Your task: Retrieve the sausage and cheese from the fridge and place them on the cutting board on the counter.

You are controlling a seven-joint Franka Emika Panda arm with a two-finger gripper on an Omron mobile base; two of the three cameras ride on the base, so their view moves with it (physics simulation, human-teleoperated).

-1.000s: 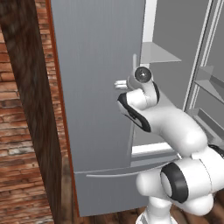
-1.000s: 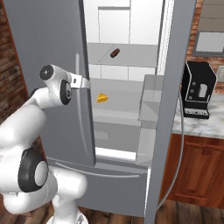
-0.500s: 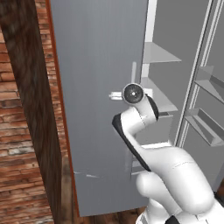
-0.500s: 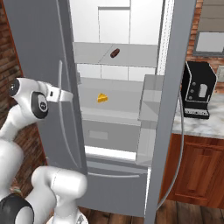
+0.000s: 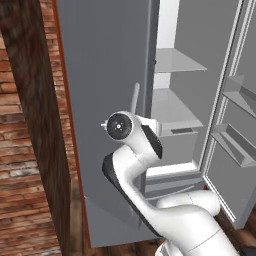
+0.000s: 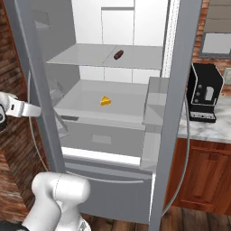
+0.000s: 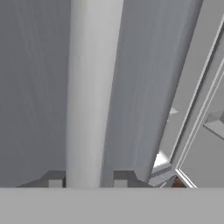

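The fridge [image 6: 180,90] stands with both doors open. On its upper shelf lies the dark sausage [image 6: 118,54], and the yellow cheese [image 6: 105,101] sits on the shelf below. My gripper [image 7: 87,180] is shut on the long silver handle [image 7: 89,87] of the left door [image 5: 100,75]. That handle runs between my two dark fingertips [image 7: 56,179]. From the right base view my gripper [image 6: 38,109] reaches the door from the far left. The cutting board is out of view.
A black coffee machine [image 6: 205,92] stands on the marble counter [image 6: 212,131] right of the fridge, above wooden cabinets. The open right door [image 5: 240,150] carries shelf bins. A brick wall [image 5: 25,165] and a dark wooden post flank the left door.
The left door has swung further open, with my hand on its handle. The arm has swept to the left along with it. Sausage and cheese lie where they were.
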